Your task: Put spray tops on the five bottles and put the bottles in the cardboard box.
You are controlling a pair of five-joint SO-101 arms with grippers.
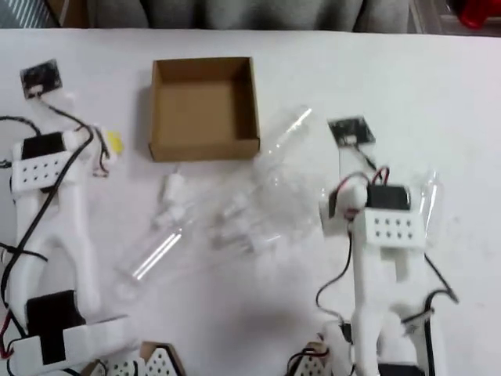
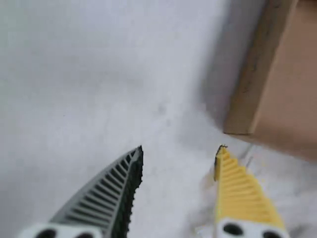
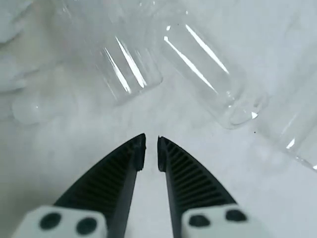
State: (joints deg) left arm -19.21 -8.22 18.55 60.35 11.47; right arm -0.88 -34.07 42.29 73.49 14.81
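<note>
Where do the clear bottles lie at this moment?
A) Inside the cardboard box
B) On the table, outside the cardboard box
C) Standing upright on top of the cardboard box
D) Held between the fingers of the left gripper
B: in the high view the clear bottles lie on their sides on the table, outside the cardboard box, whose brown floor is bare.

bottles (image 1: 156, 251) on table (image 1: 438, 94), cardboard box (image 1: 204, 110) behind them
</note>
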